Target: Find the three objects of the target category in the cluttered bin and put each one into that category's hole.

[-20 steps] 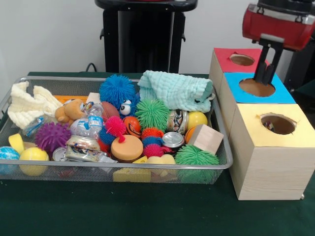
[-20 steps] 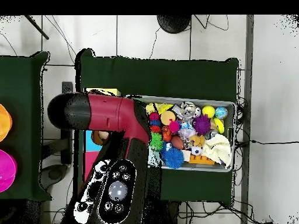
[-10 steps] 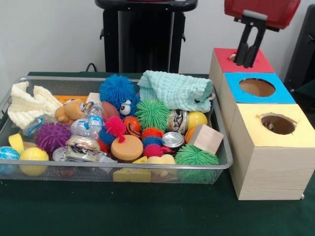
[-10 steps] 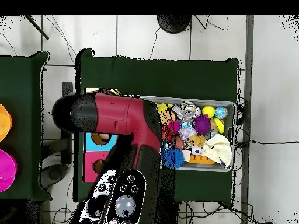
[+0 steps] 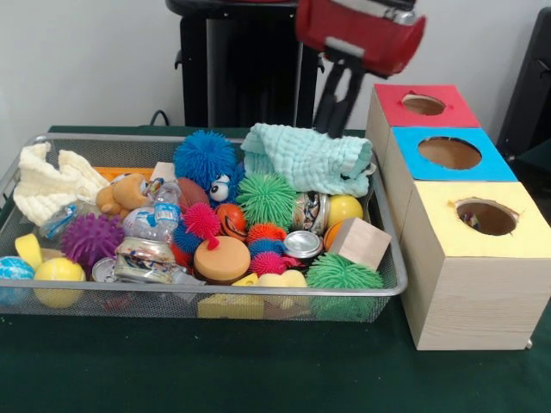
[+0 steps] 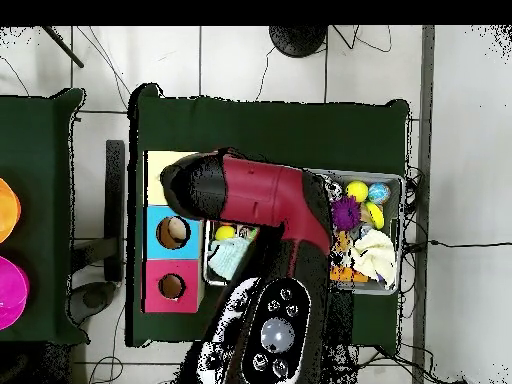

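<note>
Crammed into the mesh bin: spiky balls, cans, smooth balls, cloths, a wooden block. Impossible to say from the frames which category counts as the target, so none of the three can be singled out. Nothing visibly carried at present.

Hanging high over the bin's end nearest the boxes: the gripper, poised well above the teal cloth. Fingers pressed together; seemingly empty, though not certain.

Beside the bin's short edge, in a row: red box, blue box, yellow box, each with a round hole on top.

Judged as the search step, between drops. Next move: picking a target piece, lowering straight onto it without snagging the cloth or neighbouring clutter, then carrying it across to the matching hole. From above, most of the bin hidden under the red arm.
</note>
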### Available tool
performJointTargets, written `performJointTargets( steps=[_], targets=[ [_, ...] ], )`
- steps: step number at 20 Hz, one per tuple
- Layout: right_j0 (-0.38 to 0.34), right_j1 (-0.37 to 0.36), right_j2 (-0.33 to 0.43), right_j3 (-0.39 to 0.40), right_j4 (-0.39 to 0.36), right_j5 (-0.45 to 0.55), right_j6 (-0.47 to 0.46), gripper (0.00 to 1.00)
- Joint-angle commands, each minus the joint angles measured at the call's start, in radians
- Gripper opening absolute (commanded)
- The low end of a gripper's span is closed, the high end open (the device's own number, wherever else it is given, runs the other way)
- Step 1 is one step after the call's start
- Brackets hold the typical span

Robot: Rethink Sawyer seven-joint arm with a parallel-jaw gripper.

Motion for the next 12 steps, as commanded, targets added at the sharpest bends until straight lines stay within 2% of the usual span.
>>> performJointTargets(
  steps=[1,4,7,12],
  targets=[
    [-0.106,0.070,0.133,0.086,-0.098,-0.065,-0.118,0.00],
    [-0.158,0.066,0.166,0.098,-0.122,-0.057,-0.160,0.00],
    [-0.176,0.050,0.159,0.114,-0.159,-0.046,-0.155,0.00],
    [-0.217,0.031,0.185,0.166,-0.213,-0.092,-0.155,0.00]
  ],
)
